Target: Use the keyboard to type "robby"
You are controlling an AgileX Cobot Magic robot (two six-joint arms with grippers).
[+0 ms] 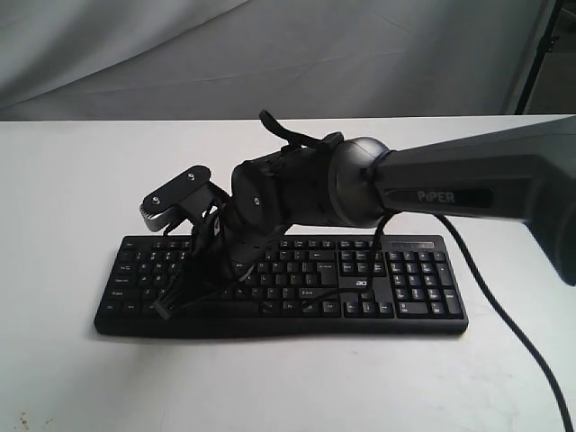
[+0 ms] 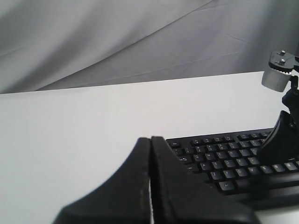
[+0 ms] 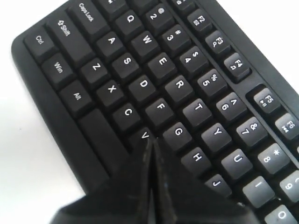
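Note:
The wide black keyboard (image 1: 405,279) lies flat on the white table (image 1: 72,180). My right arm reaches across to its left half, where the right gripper (image 1: 238,263) points down with its jaws pressed together and empty. In the right wrist view the right gripper (image 3: 152,142) has its tip right beside the V key (image 3: 144,135), below G; the B key is hidden under the fingers. The left gripper (image 2: 151,138) is shut and empty, held well above the table off the left end of the keyboard (image 2: 224,158). It does not show in the exterior view.
A black cable (image 1: 504,315) trails over the table at the right, past the number pad. The right arm's silver wrist camera (image 1: 175,196) juts out above the keyboard's left end. Grey cloth (image 1: 270,54) hangs behind the table's far edge.

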